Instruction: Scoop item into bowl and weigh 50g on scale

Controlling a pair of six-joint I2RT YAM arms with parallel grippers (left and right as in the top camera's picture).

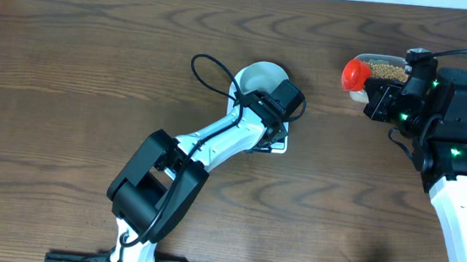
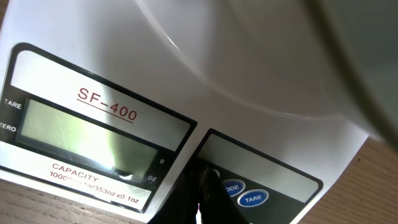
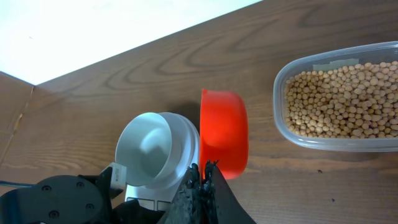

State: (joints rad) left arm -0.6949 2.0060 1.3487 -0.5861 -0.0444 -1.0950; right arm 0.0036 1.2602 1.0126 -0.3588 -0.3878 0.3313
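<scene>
A pale bowl [image 1: 262,77] stands empty on the white scale [image 1: 280,147] at mid-table. My left gripper [image 2: 202,202] is shut, and its tips sit on the scale's button panel just left of the MODE button [image 2: 232,187], right of the blank display [image 2: 87,132]. My right gripper [image 3: 203,177] is shut on the handle of a red scoop [image 3: 224,134], which hangs above the table between the bowl [image 3: 149,146] and a clear tub of beans [image 3: 342,99]. From overhead the scoop [image 1: 355,74] shows at the tub's left end.
The clear tub [image 1: 384,72] stands at the back right, partly under my right arm. A black cable [image 1: 209,69] loops beside the bowl. My left arm [image 1: 215,142] stretches diagonally across the table's centre. The table's far edge runs along the top.
</scene>
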